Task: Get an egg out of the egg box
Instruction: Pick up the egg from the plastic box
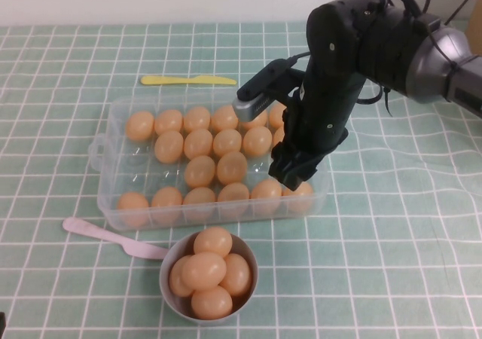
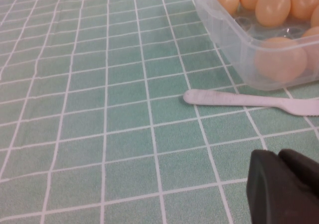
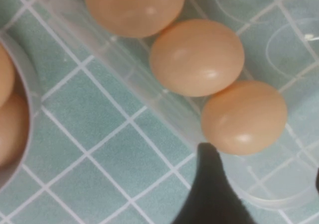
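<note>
in the high view the egg box [image 1: 113,128] sits mid-frame on the green checked cloth [image 1: 392,264], its slots partly filled with eggs, some touching their neighbours. the right gripper [image 1: 295,175] hangs over the box's lower right corner, pointed down at the front row, which suggests it is lining up on the egg [image 1: 300,196] there. a grey bowl [image 1: 170,258] with several eggs stands just below the box, probably as the drop spot. a pink knife [image 1: 105,235] lies at the box's lower left, a yellow knife [image 1: 188,80] above it.

in the left wrist view the left gripper [image 2: 284,186] shows only as a dark block at lower right, parked near the cloth away from the work; whether it is open i cannot tell. the box corner is upper right, the pink knife just below it.

in the right wrist view one dark finger [image 3: 212,184] sits just beside the end egg [image 3: 244,117], the jaws spread and holding nothing, ready to straddle it.
</note>
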You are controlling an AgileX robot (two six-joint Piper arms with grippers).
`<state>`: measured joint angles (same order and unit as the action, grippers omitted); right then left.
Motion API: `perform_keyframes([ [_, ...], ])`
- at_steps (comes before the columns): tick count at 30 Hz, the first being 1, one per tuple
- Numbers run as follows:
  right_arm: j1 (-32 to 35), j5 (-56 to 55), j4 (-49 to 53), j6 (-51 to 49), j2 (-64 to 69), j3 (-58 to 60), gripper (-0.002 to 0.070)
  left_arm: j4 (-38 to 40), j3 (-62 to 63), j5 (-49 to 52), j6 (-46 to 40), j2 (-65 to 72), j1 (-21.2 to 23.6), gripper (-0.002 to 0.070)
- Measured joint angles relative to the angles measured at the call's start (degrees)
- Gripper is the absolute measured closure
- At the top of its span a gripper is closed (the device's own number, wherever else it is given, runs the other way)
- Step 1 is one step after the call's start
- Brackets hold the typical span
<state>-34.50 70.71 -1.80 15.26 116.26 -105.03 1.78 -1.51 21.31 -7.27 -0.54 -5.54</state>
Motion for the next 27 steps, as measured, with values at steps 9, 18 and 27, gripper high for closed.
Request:
perform_keyframes([
  [9,1.08,0.00,0.10,-0.10,0.51,0.12,0.0281,0.00,0.00,0.00,0.00,0.00,0.00,0.0678],
  [18,1.21,0.00,-1.60,-0.10,0.51,0.12,0.0281,0.00,0.00,0.00,0.00,0.00,0.00,0.0678],
  [27,1.21,0.00,-1.83,-0.10,2.15,0.12,0.0251,0.00,0.00,0.00,0.00,0.00,0.00,0.0678],
])
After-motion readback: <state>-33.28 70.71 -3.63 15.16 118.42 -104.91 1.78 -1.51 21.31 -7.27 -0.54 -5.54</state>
